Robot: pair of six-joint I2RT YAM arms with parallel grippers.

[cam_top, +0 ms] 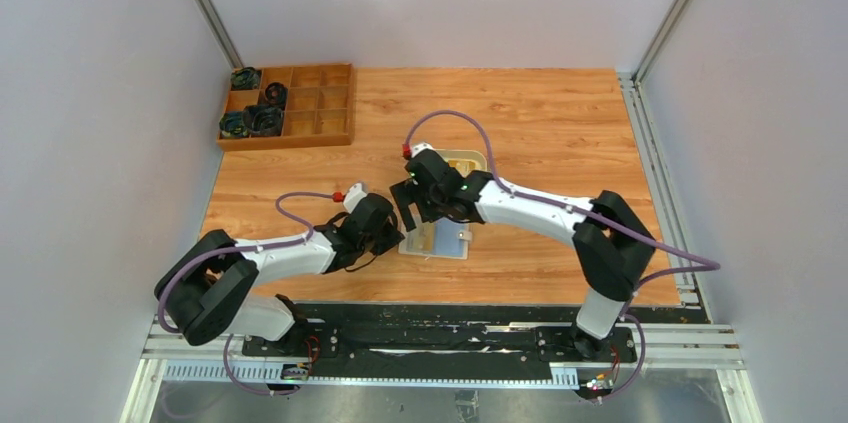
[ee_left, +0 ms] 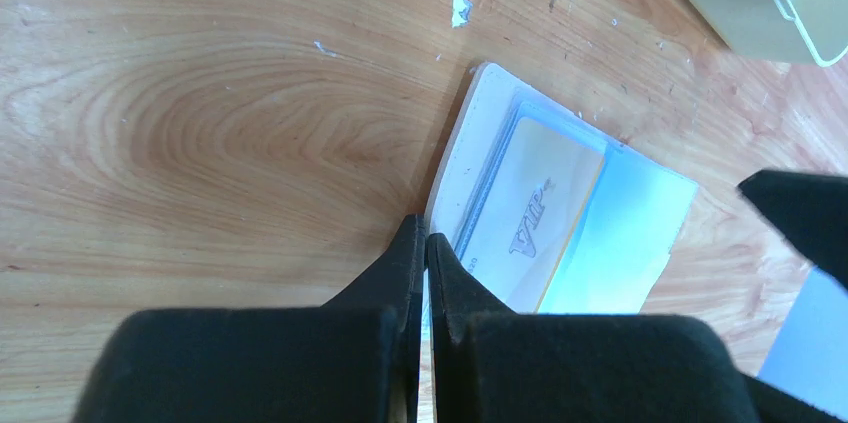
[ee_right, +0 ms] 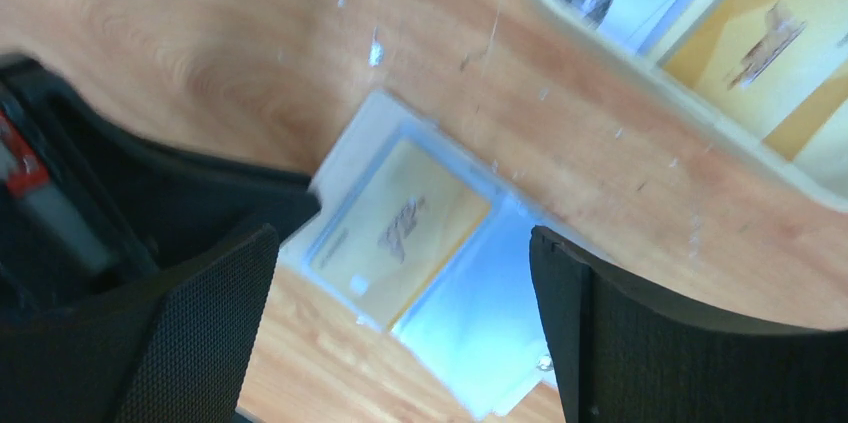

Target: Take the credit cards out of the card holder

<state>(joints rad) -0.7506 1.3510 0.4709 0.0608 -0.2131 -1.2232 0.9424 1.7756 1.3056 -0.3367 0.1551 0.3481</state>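
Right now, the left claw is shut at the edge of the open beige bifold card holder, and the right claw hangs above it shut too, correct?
Not quite. The right claw is open wide, its jaws spread to either side of the open beige bifold card holder, as the right wrist view shows. The left claw is indeed shut at the holder's edge.

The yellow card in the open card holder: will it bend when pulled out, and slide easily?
The yellow card looks thin, flat and glossy, so it is probably stiff, light and rather slippery. It seems tucked in a clear pocket of the card holder, so pulling may drag the holder along. The shut left fingers at the holder's edge may prevent that.
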